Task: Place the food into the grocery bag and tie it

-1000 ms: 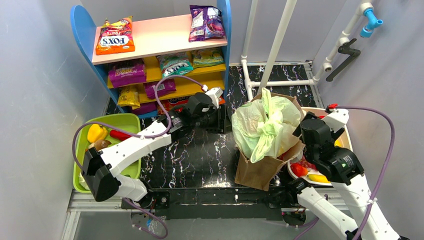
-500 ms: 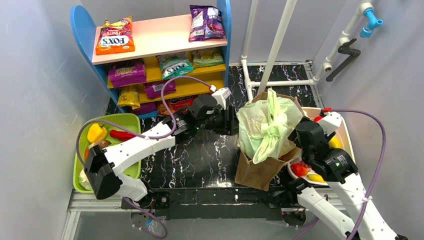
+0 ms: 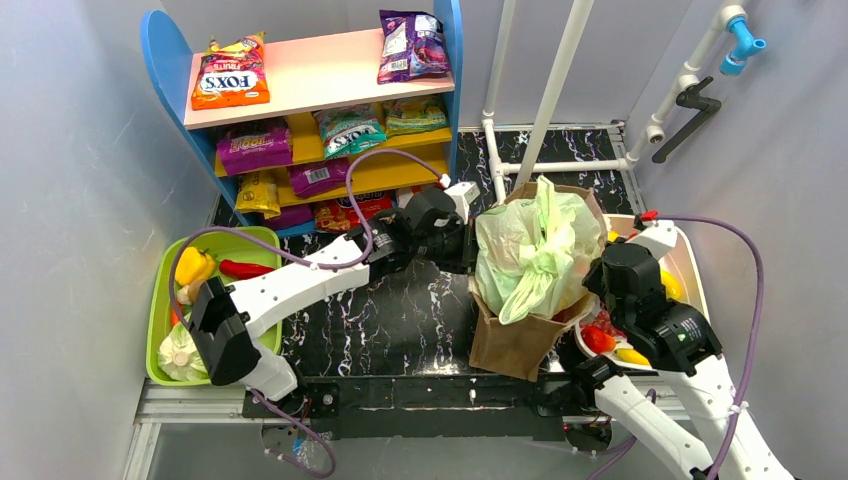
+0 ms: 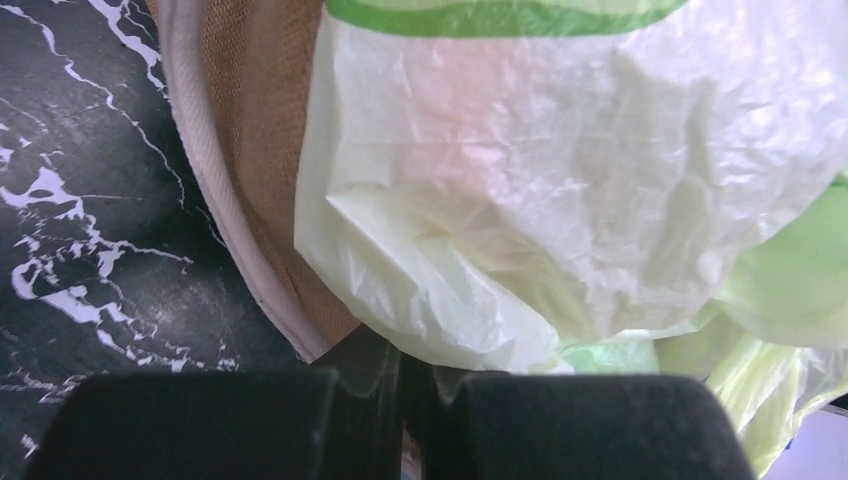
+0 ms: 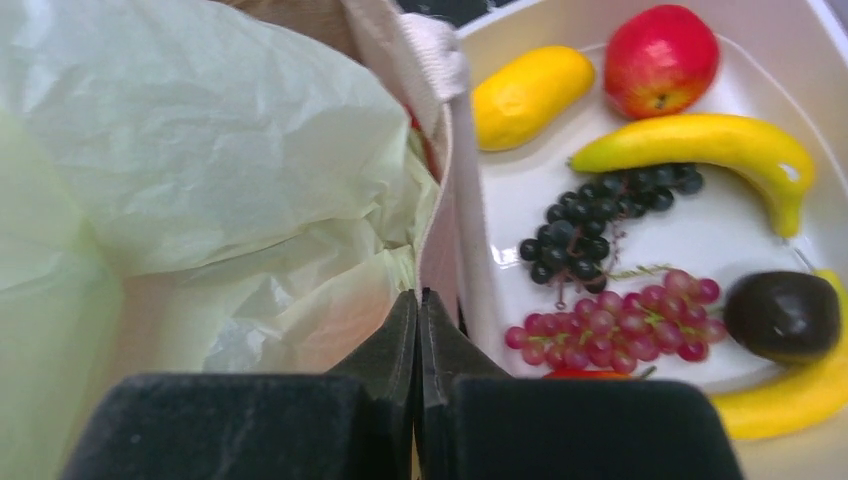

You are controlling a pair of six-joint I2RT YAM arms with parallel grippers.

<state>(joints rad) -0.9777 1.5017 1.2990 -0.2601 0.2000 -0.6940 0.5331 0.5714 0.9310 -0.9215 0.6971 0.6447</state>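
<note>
Plastic grocery bag (image 3: 530, 250) stands propped upright inside the brown cloth bag (image 3: 510, 345), on the right of the table, likely so it keeps its shape. Left gripper (image 4: 402, 372) and right gripper (image 5: 418, 305) flank it, the left's jaws nearly closed and the right's fully closed against its sides; whether either pinches film, I cannot tell.

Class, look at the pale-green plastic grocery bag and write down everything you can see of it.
The grocery bag is thin, crinkly, translucent pale-green plastic, with a greener bunched part rising from its top. It sits stuffed upright inside a brown cloth bag, bulging over its rim. A pinkish tint shows through the film; its contents are otherwise hidden. The left gripper is nearly shut and the right gripper fully shut right at its sides; whether they pinch the film cannot be told.
</note>
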